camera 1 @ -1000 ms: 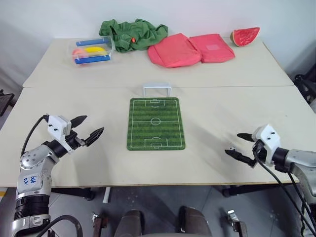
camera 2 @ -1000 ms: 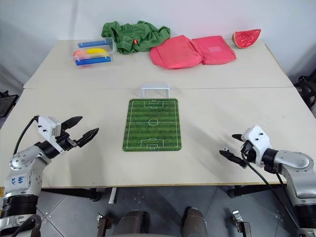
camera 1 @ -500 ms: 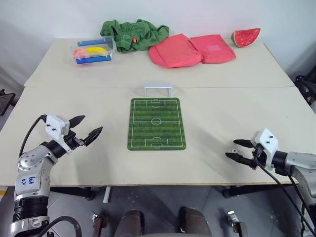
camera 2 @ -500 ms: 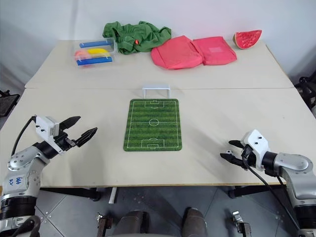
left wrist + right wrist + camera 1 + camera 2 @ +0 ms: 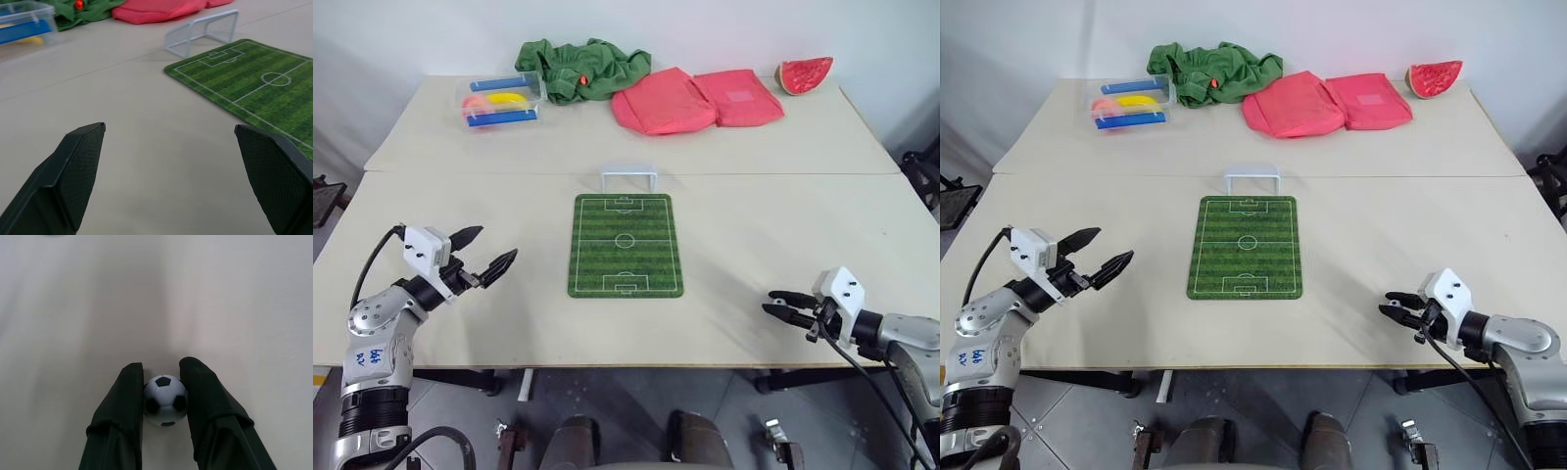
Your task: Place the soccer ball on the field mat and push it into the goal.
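I have the right gripper [image 5: 164, 406] pinching the ball [image 5: 165, 400] on the table [image 5: 754, 235], left gripper [image 5: 487, 253] spread empty; next I carry it to the mat [image 5: 626, 244].

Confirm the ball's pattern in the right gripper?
White with black patches; the soccer ball shows best in the right wrist view.

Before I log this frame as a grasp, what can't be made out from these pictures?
- Soccer ball: in the eye views the right gripper hides it behind its fingers.
- Whether the ball has left the table: the right wrist view looks along the fingers and does not settle it.
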Tool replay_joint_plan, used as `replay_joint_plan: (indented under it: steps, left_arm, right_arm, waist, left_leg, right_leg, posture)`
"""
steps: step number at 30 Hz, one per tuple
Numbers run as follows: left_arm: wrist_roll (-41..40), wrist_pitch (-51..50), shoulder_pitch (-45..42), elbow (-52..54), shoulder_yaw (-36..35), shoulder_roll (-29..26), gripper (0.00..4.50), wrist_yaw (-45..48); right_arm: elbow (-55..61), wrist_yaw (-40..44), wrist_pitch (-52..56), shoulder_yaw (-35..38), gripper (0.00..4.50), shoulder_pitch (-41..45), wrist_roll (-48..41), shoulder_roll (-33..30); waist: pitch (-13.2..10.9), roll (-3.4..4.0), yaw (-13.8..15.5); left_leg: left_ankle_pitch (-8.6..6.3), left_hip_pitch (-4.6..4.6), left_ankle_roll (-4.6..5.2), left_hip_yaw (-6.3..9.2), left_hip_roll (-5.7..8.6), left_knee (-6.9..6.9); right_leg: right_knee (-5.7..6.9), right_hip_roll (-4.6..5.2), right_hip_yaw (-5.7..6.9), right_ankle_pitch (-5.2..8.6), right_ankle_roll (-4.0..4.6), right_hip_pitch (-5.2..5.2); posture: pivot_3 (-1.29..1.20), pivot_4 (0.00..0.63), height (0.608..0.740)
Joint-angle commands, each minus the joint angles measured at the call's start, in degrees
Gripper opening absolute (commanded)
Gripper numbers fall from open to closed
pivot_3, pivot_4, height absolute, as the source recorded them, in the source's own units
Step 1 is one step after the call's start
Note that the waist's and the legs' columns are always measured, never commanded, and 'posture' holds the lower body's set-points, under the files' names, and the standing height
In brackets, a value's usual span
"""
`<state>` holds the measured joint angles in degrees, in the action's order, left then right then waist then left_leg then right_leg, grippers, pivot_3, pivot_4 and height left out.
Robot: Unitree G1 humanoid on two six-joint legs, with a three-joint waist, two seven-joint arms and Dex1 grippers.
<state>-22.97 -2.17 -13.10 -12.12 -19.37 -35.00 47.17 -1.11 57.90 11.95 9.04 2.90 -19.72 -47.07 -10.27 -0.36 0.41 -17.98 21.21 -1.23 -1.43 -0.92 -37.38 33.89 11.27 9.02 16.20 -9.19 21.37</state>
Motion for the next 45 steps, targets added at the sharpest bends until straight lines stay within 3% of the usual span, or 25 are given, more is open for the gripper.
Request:
replay_joint_plan:
  steps: [1,6,14,24,45]
  left_arm:
    - [-5.82,3.64,-0.02,0.87,-2.07,0.54,4.5,7.31]
    - [-6.24,3.21,0.06,-3.6,-1.71,-2.21,4.5,13.56]
    - [-8.77,2.66,3.87,-6.47,-0.36,-5.24,4.5,30.03]
    - [-11.74,9.01,8.21,-3.85,-4.89,-2.52,4.5,33.05]
    - [-12.63,8.91,8.8,-0.21,-4.03,-0.88,4.5,29.41]
  right_arm:
    - [9.33,-0.75,6.77,-1.91,0.86,5.38,-2.77,-0.36]
    - [13.54,0.24,17.17,-11.95,0.86,18.3,-2.6,1.99]
    - [-1.51,5.73,8.68,-30.02,0.86,37.95,6.83,17.92]
    - [-16.79,8.75,1.01,-33.46,0.86,45.54,11.56,28.45]
    - [-30.92,10.71,-7.27,-32.23,0.86,47.18,16.99,33.07]
  waist:
    - [-0.01,0.03,-0.61]
    - [-0.02,0.03,-0.87]
    - [-0.03,0.03,-0.68]
    - [-0.03,0.02,-2.21]
    - [-0.03,0.03,-2.38]
  left_leg:
    - [0.0,0.02,0.0,-0.02,0.0,0.0]
    - [-0.01,-0.04,-0.06,-0.05,-0.11,0.02]
    - [-0.05,0.08,-0.07,-0.07,-0.1,0.05]
    - [-0.09,0.06,-0.07,-0.06,-0.12,0.05]
    - [-0.1,0.01,-0.09,-0.08,-0.14,0.02]
  right_leg:
    - [0.01,0.0,-0.03,0.0,0.0,0.04]
    - [0.08,-0.09,-0.04,-0.01,0.04,0.08]
    - [0.05,-0.1,-0.02,-0.01,0.04,0.21]
    - [0.09,-0.12,0.0,-0.01,0.04,0.21]
    - [0.15,-0.13,-0.04,-0.01,0.04,0.21]
  posture:
    - [0.0,0.15,0.74]
    - [0.0,0.15,0.74]
    - [0.0,0.15,0.74]
    - [0.0,0.15,0.74]
    - [0.0,0.15,0.74]
